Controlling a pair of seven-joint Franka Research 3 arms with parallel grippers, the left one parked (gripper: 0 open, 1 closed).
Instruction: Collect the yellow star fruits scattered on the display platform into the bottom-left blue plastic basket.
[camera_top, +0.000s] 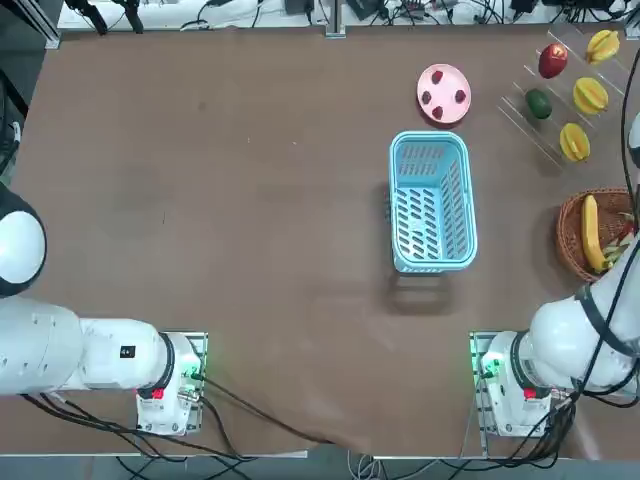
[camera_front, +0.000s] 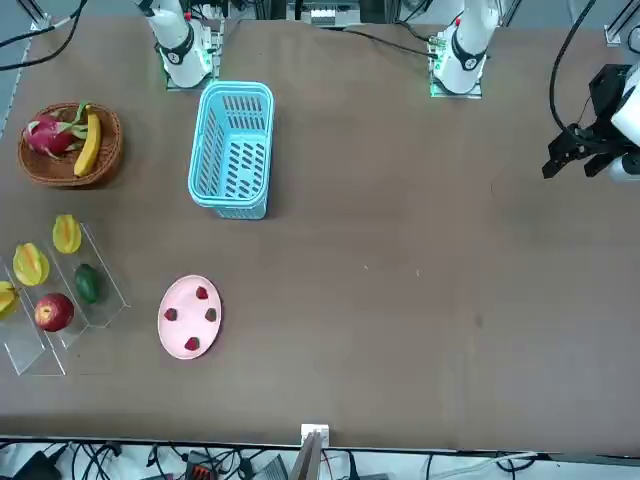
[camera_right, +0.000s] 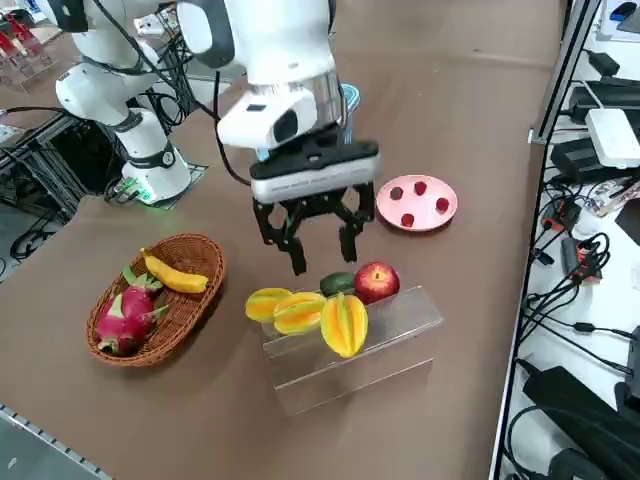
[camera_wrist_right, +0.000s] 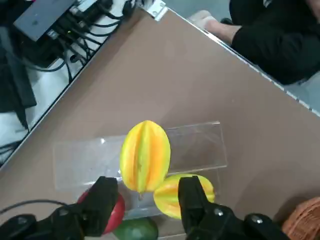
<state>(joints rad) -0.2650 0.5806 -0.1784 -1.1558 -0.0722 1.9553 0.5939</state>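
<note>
Three yellow star fruits (camera_top: 590, 95) lie on the display platform (camera_top: 520, 112) at the far right of the counter (camera_top: 250, 200) in the top view, with a red apple (camera_top: 552, 61) and a dark green fruit (camera_top: 539, 103) beside them. The blue plastic basket (camera_top: 432, 200) stands apart from the platform, nearer the middle of the counter, and holds nothing. A pink plate (camera_top: 443, 93) with small red pieces sits just beyond the basket, and a wicker bowl (camera_top: 575, 235) with a banana (camera_top: 592, 232) sits at the right edge. The claw is out of this view.

From the front, the same rack is at the lower left, with the star fruits along its steps, the apple and the green fruit by them. The basket is upright and well apart from the rack. The bowl also holds a pink dragon fruit (camera_front: 50, 133).

From the right side, the right claw (camera_right: 320, 250) hangs pointing down, high above the green fruit, the apple and the three star fruits. Its two fingers stand apart with nothing between them.

At the wrist, the dark fingers (camera_wrist_right: 100, 202) are spread at a moderate width, empty, above the rack. One star fruit stands on end in the gap ahead of them, a second lies just beside it, and the apple and green fruit show near the finger bases. A person's dark trouser leg is beyond the counter edge.
</note>
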